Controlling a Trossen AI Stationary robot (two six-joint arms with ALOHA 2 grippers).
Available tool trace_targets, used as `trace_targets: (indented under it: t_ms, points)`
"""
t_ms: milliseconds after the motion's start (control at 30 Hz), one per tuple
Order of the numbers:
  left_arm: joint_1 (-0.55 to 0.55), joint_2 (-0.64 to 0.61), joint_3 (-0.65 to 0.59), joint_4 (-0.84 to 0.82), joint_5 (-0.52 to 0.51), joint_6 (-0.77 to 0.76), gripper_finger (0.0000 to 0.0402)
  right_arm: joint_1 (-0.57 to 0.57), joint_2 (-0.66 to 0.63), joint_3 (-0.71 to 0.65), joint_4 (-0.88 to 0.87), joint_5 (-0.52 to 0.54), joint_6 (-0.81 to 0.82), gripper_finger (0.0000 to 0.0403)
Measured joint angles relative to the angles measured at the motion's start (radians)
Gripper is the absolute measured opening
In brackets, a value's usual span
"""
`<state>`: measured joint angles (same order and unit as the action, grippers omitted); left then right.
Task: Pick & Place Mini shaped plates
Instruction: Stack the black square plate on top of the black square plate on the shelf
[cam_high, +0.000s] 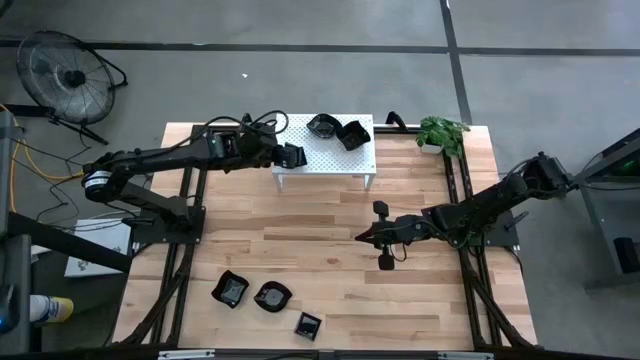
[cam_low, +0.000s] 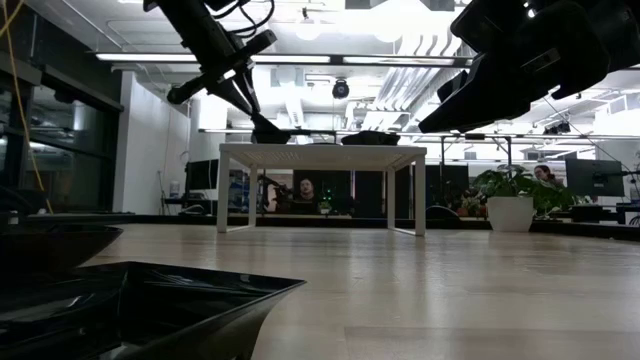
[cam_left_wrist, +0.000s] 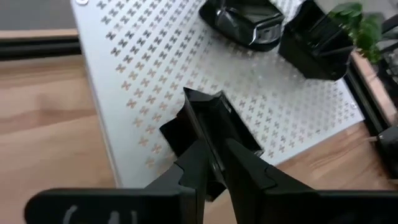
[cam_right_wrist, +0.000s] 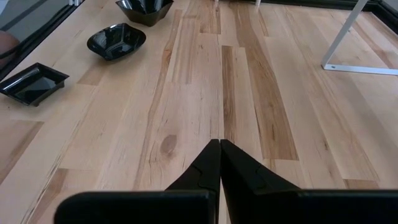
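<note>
My left gripper (cam_high: 288, 156) (cam_left_wrist: 214, 155) is over the left end of the white perforated stand (cam_high: 325, 160), shut on a square black mini plate (cam_left_wrist: 208, 121). Two more black plates (cam_high: 322, 125) (cam_high: 352, 134) rest on the stand's far part; they also show in the left wrist view as plates (cam_left_wrist: 245, 22) (cam_left_wrist: 317, 40). Three plates (cam_high: 231, 289) (cam_high: 272, 296) (cam_high: 308, 324) lie on the table near its near edge. My right gripper (cam_high: 360, 237) (cam_right_wrist: 219, 152) is shut on nothing above the table's middle. My left gripper pinches the square plate by its rim (cam_left_wrist: 211, 146) between the two fingers (cam_left_wrist: 196, 165), coming in from the table's left and slanting down. The plate stands tilted on edge over the stand; whether its lower corner (cam_left_wrist: 169, 132) touches the stand, I cannot tell.
A potted plant (cam_high: 440, 132) stands at the table's far right corner. Bare wood (cam_right_wrist: 205, 93) lies between the stand and the three near plates (cam_right_wrist: 117, 40). In the low view one plate (cam_low: 150, 310) fills the foreground and the stand (cam_low: 320, 155) rises on thin legs.
</note>
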<state>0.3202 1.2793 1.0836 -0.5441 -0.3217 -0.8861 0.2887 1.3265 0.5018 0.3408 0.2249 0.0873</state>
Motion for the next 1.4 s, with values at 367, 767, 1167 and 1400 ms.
trace_targets:
  t_ms: [367,767,1167,1400]
  points:
    - [0.0,0.0,0.001,-0.003,0.002,0.002,0.0053,0.0,0.0,0.0,0.0,0.0,0.001,0.0005]
    - [0.0,0.034,0.001,0.02,-0.002,0.048,0.0054,0.0,0.0,0.0,-0.008,0.001,0.001,0.0006]
    - [0.001,0.014,0.091,-0.021,-0.014,0.195,0.0054,0.0,0.0,0.0,-0.007,0.0,0.001,0.0006]
    - [0.001,0.013,0.141,-0.329,-0.043,0.248,0.0054,0.0,0.0,0.0,-0.008,0.0,0.001,0.0002]
